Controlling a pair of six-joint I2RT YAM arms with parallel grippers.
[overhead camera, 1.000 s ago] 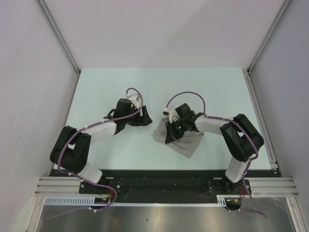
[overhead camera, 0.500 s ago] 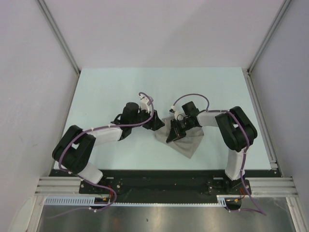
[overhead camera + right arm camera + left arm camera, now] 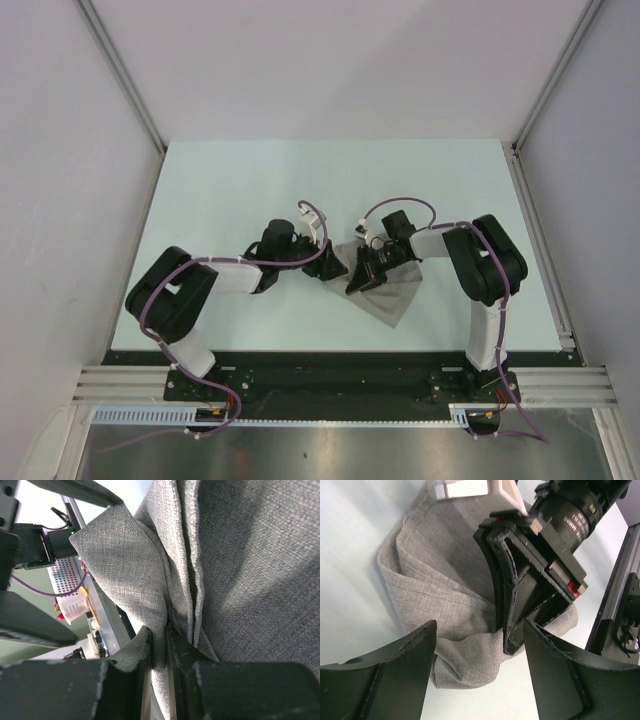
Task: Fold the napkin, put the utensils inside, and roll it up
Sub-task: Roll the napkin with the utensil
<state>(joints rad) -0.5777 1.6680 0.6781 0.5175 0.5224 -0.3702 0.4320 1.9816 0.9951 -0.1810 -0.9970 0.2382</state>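
Pinched in right claw (image 3: 355,282), narrow on raised fold: napkin (image 3: 392,298), on desk (image 3: 240,180) right of centre, long axis seemingly far-left to near-right. Just left of fold, facing it: left claw (image 3: 333,268), wide, empty. Likely next: grip left edge.

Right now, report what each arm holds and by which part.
On the right arm, the jaws pinch the napkin by a bunched fold at its edge nearest the left arm, whose jaws stand open, holding nothing.

Left pincer (image 3: 333,267) sits just beside right pincer (image 3: 356,281) at napkin (image 3: 393,298).
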